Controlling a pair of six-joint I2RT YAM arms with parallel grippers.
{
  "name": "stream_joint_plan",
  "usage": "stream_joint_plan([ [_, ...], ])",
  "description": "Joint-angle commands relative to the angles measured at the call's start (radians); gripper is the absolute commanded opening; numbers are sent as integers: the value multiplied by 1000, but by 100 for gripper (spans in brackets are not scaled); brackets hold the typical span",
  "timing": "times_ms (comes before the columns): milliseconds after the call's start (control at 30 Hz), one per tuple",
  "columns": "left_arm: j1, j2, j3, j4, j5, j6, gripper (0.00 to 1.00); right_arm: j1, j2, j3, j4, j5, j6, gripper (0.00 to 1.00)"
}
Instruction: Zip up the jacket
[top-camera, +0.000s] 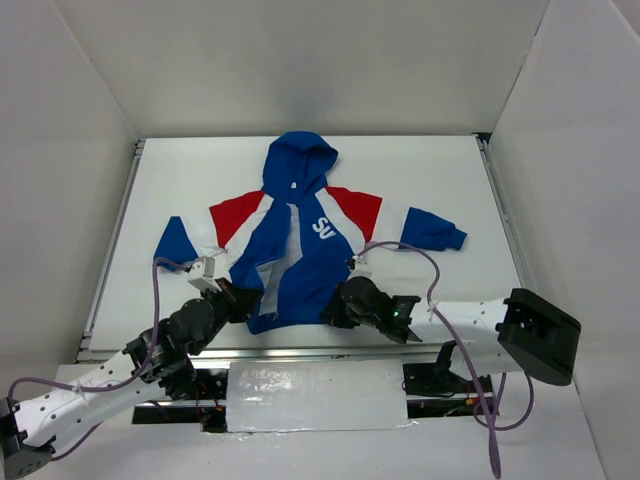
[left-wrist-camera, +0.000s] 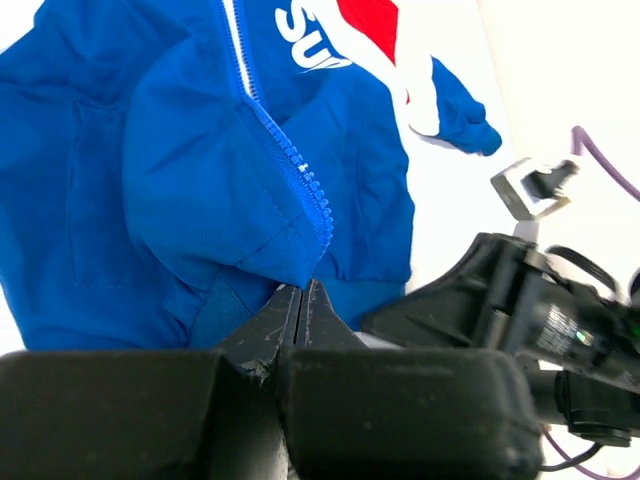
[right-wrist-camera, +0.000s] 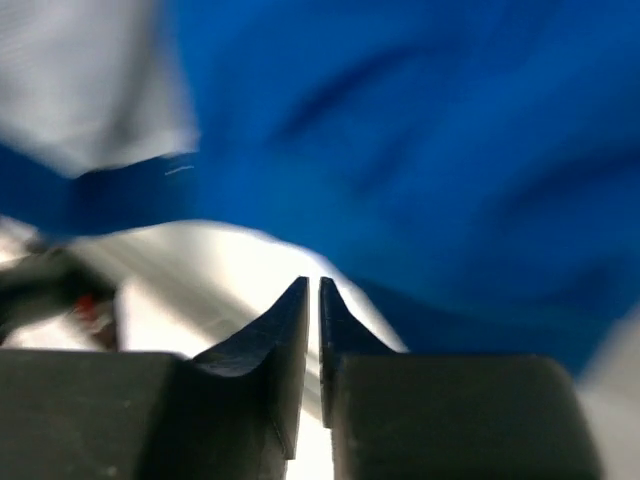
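Left pincer (left-wrist-camera: 303, 292): closed, its two tips pressed together with only a hairline seen between them. The tips are set against the bottom corner of the hem; whether cloth is caught between them cannot be told.
Right pincer (right-wrist-camera: 313, 288): parted by a narrow slit, through which bright surface is seen. Nothing is held. The right wrist view is blurred, and blue cloth fills its upper part just beyond the tips.
Zipper (left-wrist-camera: 290, 165): blue teeth are seen along the edge of a folded-over front panel, running from the upper centre of the left wrist view down to the hem corner at the left tips. At this lower end the teeth are not meshed with the other side.
Jacket (top-camera: 300, 255): laid front up in the middle of the overhead view, hem toward the bottom of the frame, sleeves spread to left and right. The two pincers are placed at the hem, one at its lower left, the other at its lower right.
Hood (top-camera: 300, 160): blue, pointed toward the top of the frame.
Lettering (top-camera: 322, 226): white, on the chest right of centre.
Counter (top-camera: 430, 175): white, with the jacket lying on it.
Cable (top-camera: 425, 262): purple, arched beside the right-hand sleeve.
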Motion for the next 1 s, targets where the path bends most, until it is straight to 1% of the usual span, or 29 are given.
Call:
stream_joint_plan([
  [0,4,-14,-13,4,-22,-11,0,-50,58,40,-238,51,62,14],
  [67,4,-17,-13,-4,-20,-9,0,-85,107,55,-281,46,79,9],
  [200,4,-25,-2,-45,-26,-8,0,-167,149,63,-348,46,105,10],
  [233,6,-31,0,-53,-28,-8,0,-212,151,61,-351,41,102,10],
  [267,4,-32,3,-62,-33,-8,0,-239,151,60,-359,37,87,12],
  [333,4,-42,3,-77,-42,-11,0,-292,154,72,-368,32,56,12],
  [367,4,-45,1,-80,-43,-11,0,-327,157,82,-393,47,15,12],
  [433,4,-51,-3,-80,-46,-14,0,-348,172,150,-463,101,-28,13],
  [467,4,-49,-5,-79,-46,-14,0,-352,181,208,-488,150,-97,14],
  [533,6,-46,-5,-77,-46,-12,0,-352,200,265,-540,182,-151,15],
  [567,4,-45,-4,-76,-46,-9,0,-352,192,280,-531,134,-227,18],
  [633,4,-36,1,-77,-43,-3,0,-305,133,283,-505,106,-284,21],
  [667,4,-33,4,-80,-43,0,0,-267,79,293,-500,87,-304,30],
  [700,4,-29,6,-83,-43,3,0,-248,78,288,-480,55,-335,37],
  [733,4,-23,7,-83,-45,3,0,-234,27,284,-415,11,-375,41],
  [767,4,-23,9,-83,-45,3,0,-218,5,273,-381,-32,-449,62],
  [800,4,-20,7,-77,-45,7,0,-193,-13,271,-356,-102,-485,65],
  [833,4,-20,7,-73,-42,9,0,-184,-9,273,-326,-126,-517,66],
  [867,4,-17,9,-68,-39,9,0,-176,5,305,-333,-126,-559,65],
  [900,4,-14,7,-62,-36,9,0,-168,28,331,-350,-102,-574,64],
  [933,4,-11,7,-60,-36,9,0,-155,87,357,-382,-91,-612,59],
  [967,4,-10,9,-57,-34,9,0,-147,121,416,-400,-80,-634,56],
])
